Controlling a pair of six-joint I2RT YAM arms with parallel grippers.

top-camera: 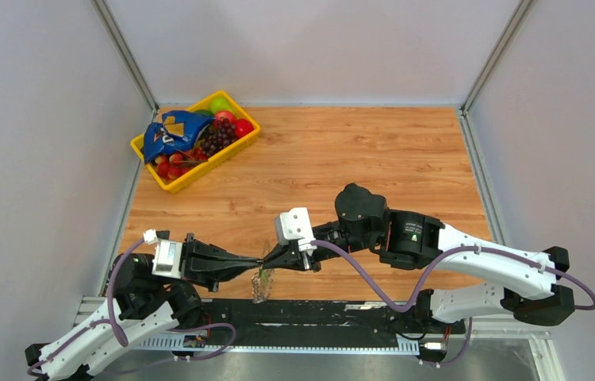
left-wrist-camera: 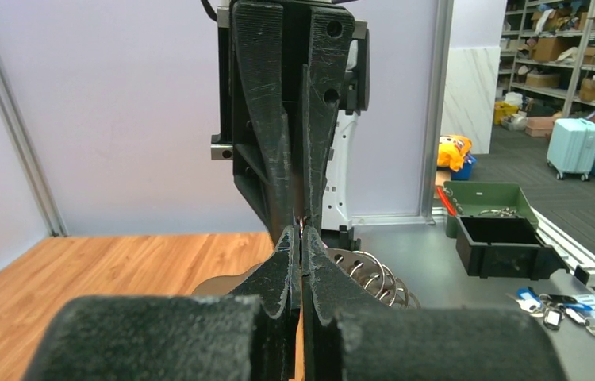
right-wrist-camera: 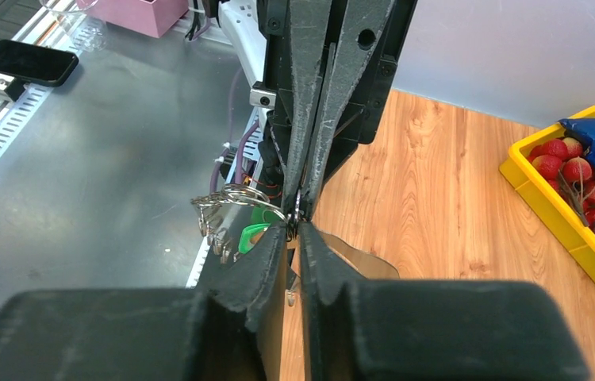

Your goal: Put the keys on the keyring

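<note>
- The left claw (left-wrist-camera: 301, 240) is clamped on the keyring (right-wrist-camera: 231, 202); the right claw (right-wrist-camera: 294, 232) is closed against it tip-to-tip, its pinch hidden.
- The keyring is held above the worktop's (top-camera: 358, 151) near edge, extending sideways; the green key (right-wrist-camera: 253, 236) is partly hidden.

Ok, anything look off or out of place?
Nothing spilled or damaged. The only oddity: a crumpled blue bag lies across the fruit in the yellow basket, far left corner. The left gripper and right gripper pinch the keyring tip to tip at the table's near edge.
</note>
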